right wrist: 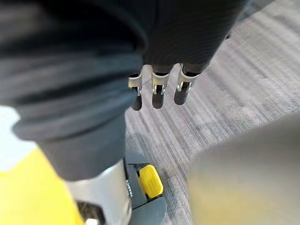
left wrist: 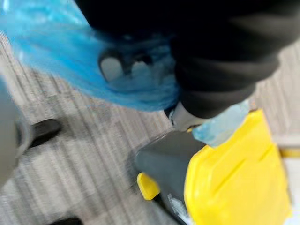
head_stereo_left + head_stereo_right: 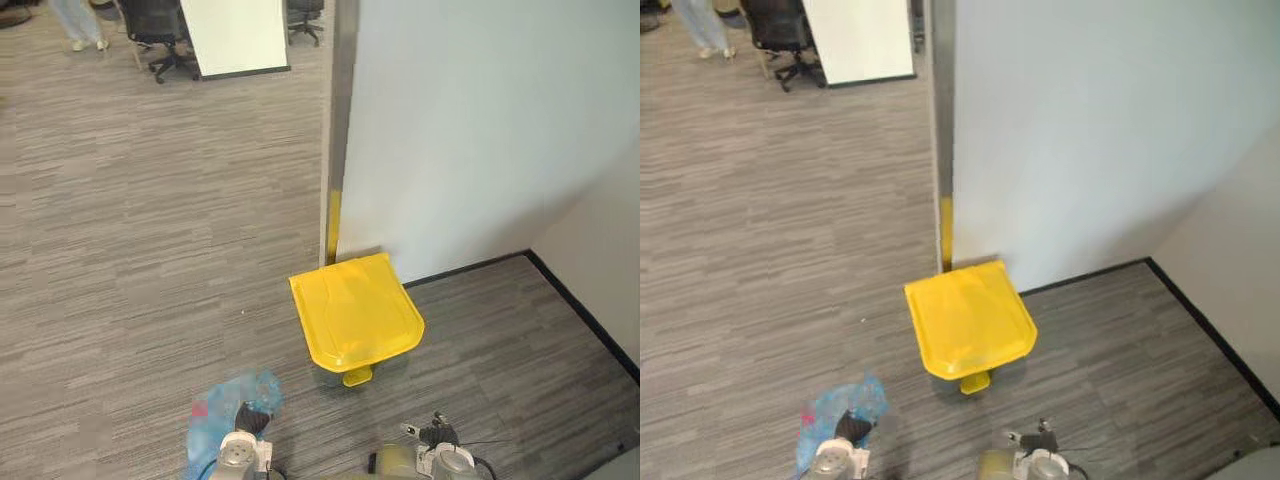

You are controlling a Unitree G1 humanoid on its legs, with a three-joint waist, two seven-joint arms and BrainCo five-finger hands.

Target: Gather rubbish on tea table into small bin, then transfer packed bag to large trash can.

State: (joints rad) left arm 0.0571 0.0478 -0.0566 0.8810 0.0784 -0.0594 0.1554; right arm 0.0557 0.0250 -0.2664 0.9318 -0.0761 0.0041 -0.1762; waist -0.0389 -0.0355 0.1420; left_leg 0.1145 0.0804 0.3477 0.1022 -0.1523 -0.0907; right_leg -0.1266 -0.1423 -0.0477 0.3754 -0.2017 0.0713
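Grey striped carpet floor (image 3: 120, 250): covers the whole area, running from the robot's position back to the far office space.

White wall (image 3: 480, 120): a partition ending in a corner edge, with a yellow strip (image 3: 333, 225) low on that edge and a black skirting (image 3: 580, 305) along the base on the right.

Whiteboard (image 3: 235, 35): stands on the floor at the far end. An office chair (image 3: 160, 30) is just beside it, and a person's legs (image 3: 80, 25) show further left.

Large trash can (image 3: 355, 310): grey body, with the yellow lid down. It stands on the carpet against the foot of the wall corner. The yellow pedal (image 3: 357, 377) sticks out at the front, facing the robot.

Blue bag (image 3: 232, 398): thin translucent film, bunched up, with something reddish showing through it. It hangs at the left robot hand, to the left of the large trash can and on the robot's side of it. It is near the can without touching it and has not gone in.

Left robot hand (image 2: 211, 79): its fingers are curled into the blue film and clamped on the bag. In the left wrist view the can's lid and pedal show just past the bag.

Right robot hand (image 1: 178, 42): it holds nothing, and its fingers (image 1: 158, 96) hang straight and slightly apart over the carpet. It is near the pedal, on the can's right-hand side.
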